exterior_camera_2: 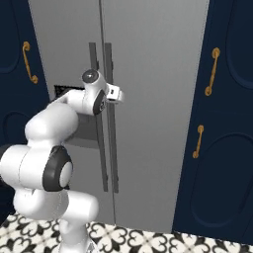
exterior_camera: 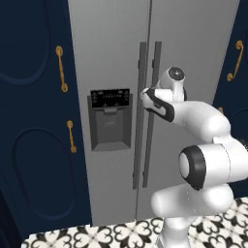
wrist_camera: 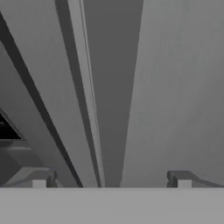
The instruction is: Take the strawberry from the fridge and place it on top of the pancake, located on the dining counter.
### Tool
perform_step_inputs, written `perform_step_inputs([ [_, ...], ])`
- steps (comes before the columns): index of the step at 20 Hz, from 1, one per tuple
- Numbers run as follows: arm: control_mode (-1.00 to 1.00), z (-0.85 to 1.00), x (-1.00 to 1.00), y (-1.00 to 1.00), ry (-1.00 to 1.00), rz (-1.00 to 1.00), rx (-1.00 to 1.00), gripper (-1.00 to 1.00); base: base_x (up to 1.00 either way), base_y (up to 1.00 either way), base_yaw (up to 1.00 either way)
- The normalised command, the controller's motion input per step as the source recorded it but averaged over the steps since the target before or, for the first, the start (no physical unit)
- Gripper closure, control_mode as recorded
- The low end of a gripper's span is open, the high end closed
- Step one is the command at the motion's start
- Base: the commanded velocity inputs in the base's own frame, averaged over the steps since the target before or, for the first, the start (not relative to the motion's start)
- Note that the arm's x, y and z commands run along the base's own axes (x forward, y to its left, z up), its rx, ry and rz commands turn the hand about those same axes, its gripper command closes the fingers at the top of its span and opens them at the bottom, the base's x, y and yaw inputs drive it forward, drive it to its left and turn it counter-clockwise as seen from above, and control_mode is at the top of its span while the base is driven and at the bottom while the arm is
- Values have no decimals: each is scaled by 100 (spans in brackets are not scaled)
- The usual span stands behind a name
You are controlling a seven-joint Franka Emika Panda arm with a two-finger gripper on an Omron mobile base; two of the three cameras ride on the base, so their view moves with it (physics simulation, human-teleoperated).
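Grey fridge point(exterior_camera: 116, 58) doors are shut; the wide-open, empty end effector point(wrist_camera: 111, 181) could slip past the handle point(wrist_camera: 89, 113) if misaligned.

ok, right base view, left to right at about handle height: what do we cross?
Navy cabinet with a brass handle → robot arm → open gripper at the fridge's two vertical door handles → bare right fridge door → navy cabinet with brass handles.
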Motion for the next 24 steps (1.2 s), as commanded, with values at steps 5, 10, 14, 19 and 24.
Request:
perform_step_inputs([
  [5,-100,-20,49,-3,0,0,0,-100,0,0,0],
  [10,-100,-12,39,-18,0,0,0,-100,0,0,0],
  [14,-100,-16,42,-5,0,0,-1,-100,0,0,0],
  [19,-100,-33,45,12,-4,-6,-6,100,0,0,0],
  [24,-100,-29,33,-3,-1,-10,-3,100,0,0,0],
])
